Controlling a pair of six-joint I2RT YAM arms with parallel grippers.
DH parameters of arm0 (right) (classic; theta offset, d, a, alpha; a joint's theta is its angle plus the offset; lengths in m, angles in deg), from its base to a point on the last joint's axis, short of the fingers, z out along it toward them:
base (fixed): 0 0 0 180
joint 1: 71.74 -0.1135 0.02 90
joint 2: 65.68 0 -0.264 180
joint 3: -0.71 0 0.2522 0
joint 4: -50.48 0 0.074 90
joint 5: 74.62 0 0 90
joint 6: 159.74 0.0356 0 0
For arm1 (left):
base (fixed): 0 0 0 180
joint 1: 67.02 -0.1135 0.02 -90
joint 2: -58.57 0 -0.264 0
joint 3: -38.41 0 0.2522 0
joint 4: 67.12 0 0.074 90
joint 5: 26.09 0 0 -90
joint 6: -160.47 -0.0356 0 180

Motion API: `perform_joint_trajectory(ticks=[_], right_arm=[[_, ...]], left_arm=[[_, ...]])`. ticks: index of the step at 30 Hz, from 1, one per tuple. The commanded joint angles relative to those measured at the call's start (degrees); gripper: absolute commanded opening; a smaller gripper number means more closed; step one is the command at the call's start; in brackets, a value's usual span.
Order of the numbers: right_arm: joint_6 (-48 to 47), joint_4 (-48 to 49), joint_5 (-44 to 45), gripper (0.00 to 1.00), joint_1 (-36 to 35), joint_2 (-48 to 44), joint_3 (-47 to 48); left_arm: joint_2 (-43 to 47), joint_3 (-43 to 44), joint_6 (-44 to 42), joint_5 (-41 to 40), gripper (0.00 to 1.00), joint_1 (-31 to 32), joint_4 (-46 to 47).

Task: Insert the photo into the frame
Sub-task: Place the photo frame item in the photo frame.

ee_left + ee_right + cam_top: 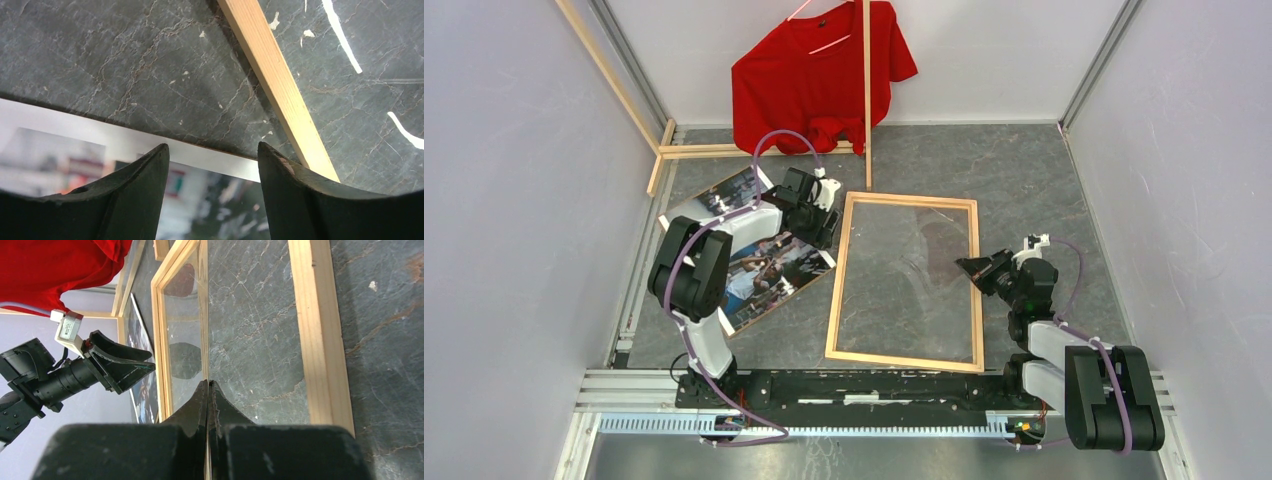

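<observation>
lab cell, white walls, aluminium rail

- counter: dark grey stone look, thin pale and brownish veins, white flecks
- frame: light natural wood strips, clear pane showing the grey through it
- photo: glossy colour print, blue and red tones, white border
- T-shirt: plain bright red
- slats: same pale wood as the frame
- left end effector, right end effector: matt black fingers
- arms: black and white sections
- cables: purple
- walls: plain pale lilac-white
</observation>
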Motion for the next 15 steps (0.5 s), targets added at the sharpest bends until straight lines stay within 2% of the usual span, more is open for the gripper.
perform_joint_trajectory(ticks=[1,8,15], right_arm=[[1.1,5.7,-1.0,0.0,0.2,-0.2,0.0],[2.6,11.5,-1.9,0.0,0.2,2.0,-1.2],[2.5,12.6,-2.3,0.0,0.2,3.0,-1.3]], left_arm=[[-2.4,1.0,-1.8,0.3,0.72,2.0,0.5],[-3.0,1.3,-2.2,-0.2,0.72,2.6,0.5],[-3.4,1.3,-2.5,-0.3,0.72,3.0,0.5]])
